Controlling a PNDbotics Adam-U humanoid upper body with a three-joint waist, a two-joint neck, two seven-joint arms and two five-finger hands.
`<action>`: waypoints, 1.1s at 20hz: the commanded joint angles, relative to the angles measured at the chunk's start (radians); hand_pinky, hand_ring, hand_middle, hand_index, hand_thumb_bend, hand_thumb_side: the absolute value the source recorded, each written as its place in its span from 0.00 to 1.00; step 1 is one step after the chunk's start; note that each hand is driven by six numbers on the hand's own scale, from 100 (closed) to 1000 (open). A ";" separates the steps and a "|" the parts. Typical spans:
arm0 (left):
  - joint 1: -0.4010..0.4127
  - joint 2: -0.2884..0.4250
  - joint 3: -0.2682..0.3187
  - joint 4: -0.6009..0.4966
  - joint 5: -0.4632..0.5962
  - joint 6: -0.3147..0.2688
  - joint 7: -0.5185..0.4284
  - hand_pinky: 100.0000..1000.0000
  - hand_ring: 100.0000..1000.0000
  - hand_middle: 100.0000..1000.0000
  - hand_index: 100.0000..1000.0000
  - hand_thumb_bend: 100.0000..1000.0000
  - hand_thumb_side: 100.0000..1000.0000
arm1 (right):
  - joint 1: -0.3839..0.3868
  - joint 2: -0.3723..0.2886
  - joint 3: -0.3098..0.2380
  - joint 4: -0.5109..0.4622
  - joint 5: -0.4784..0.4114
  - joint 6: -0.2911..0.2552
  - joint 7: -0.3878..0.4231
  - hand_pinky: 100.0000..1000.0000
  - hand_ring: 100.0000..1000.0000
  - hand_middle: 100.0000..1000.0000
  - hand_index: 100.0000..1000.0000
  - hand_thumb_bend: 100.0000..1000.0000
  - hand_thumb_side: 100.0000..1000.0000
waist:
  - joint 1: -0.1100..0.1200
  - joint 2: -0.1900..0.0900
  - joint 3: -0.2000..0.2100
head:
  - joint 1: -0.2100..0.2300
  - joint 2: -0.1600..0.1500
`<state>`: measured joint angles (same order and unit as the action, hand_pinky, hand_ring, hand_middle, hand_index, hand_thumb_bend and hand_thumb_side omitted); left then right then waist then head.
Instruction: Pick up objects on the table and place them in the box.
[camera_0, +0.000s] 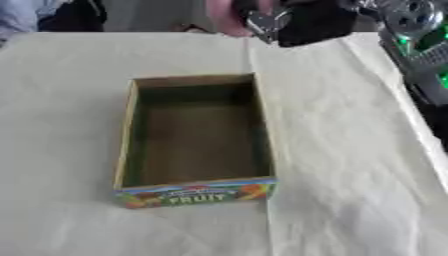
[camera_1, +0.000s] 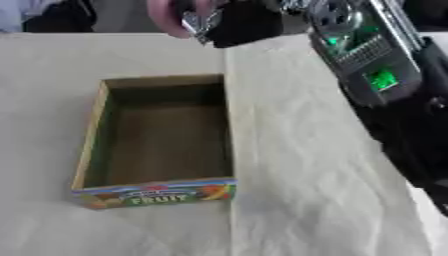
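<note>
A pale, creased cloth (camera_0: 350, 165) covers the whole desk (camera_0: 52, 100), with a fold line running from the far edge down toward the near side, just past the box's right wall. The right arm (camera_1: 376, 70) slants in from the upper right, silver with green lights showing on it, black lower down where it leaves the right edge. The box (camera_0: 197, 192) sits open near the middle of the desk, brown cardboard walls and a dim brown floor, with nothing lying inside. Its near wall carries a bright printed strip reading "FRUIT". At the far edge, above the box's right corner, the right robot hand (camera_1: 241, 22) is a black shape up off the cloth; I cannot tell how its fingers are set. Pressed against its left side is something pink (camera_1: 166, 17) with a small shiny silver piece (camera_1: 199, 22) next to it, too blurred to name.
</note>
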<state>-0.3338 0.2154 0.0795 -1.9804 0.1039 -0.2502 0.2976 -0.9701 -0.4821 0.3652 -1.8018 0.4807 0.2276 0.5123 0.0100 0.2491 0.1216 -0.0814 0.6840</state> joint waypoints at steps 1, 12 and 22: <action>-0.012 0.023 0.012 -0.020 0.001 -0.008 0.014 0.42 0.50 0.50 0.61 0.00 0.86 | 0.001 0.050 0.001 -0.002 0.028 0.008 0.013 0.43 0.61 0.53 0.63 0.00 0.52 | 0.001 -0.021 0.003 | 0.001 0.007; -0.012 0.023 0.012 -0.020 -0.001 -0.014 0.012 0.42 0.50 0.50 0.61 0.00 0.85 | 0.085 0.136 0.063 0.099 0.168 -0.040 0.027 0.43 0.62 0.52 0.62 0.00 0.51 | -0.001 -0.010 0.011 | 0.004 0.001; -0.011 0.021 0.010 -0.020 -0.002 -0.012 0.006 0.42 0.50 0.50 0.60 0.00 0.86 | 0.134 0.170 0.108 0.223 0.278 -0.099 0.029 0.44 0.64 0.50 0.62 0.00 0.51 | -0.003 0.011 0.010 | -0.017 0.008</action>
<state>-0.3347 0.2186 0.0847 -1.9804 0.1039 -0.2621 0.3073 -0.8223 -0.3131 0.4754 -1.5802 0.7413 0.1387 0.5393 0.0040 0.2763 0.1309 -0.0921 0.6851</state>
